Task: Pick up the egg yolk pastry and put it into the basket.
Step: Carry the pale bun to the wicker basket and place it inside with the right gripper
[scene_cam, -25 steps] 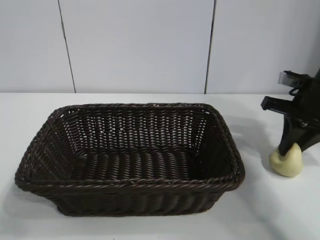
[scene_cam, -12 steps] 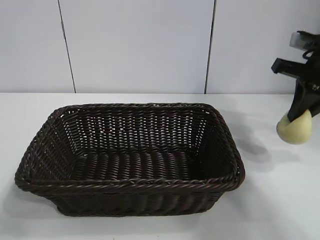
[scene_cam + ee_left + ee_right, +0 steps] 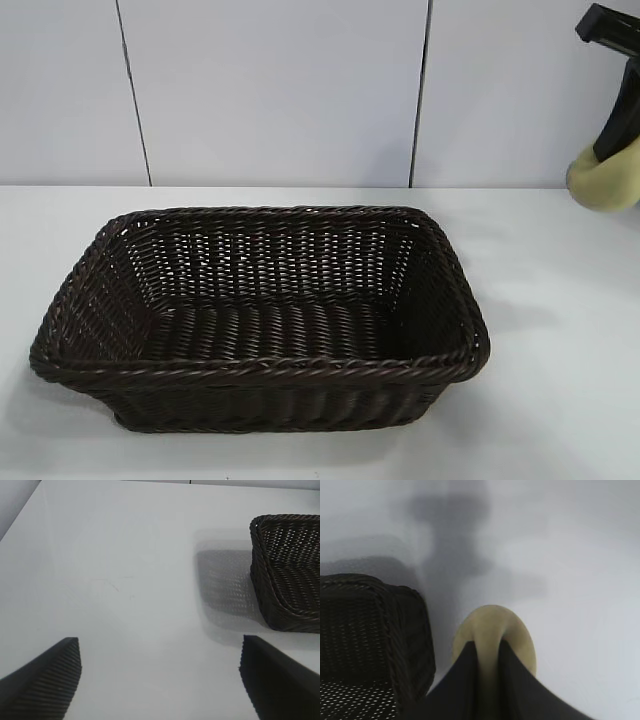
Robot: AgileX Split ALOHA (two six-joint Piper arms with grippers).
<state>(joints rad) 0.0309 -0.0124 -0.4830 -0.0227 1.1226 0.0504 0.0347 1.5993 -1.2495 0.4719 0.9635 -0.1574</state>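
The pale yellow egg yolk pastry (image 3: 606,180) hangs in the air at the far right, well above the table, pinched between the black fingers of my right gripper (image 3: 615,145). From the right wrist the pastry (image 3: 492,630) bulges out on both sides of the shut fingers (image 3: 487,645). The dark brown wicker basket (image 3: 440,250) stands on the table's middle, to the left of and below the pastry; a corner of the basket (image 3: 405,630) shows in the right wrist view. My left gripper (image 3: 160,655) is open over bare table, off to the side of the basket (image 3: 265,580).
The white table (image 3: 560,400) runs under everything, with a pale panelled wall (image 3: 280,90) behind it. The basket's inside holds nothing.
My right gripper has lifted the pastry off the table and carried it upward. The left arm and the basket have not moved.
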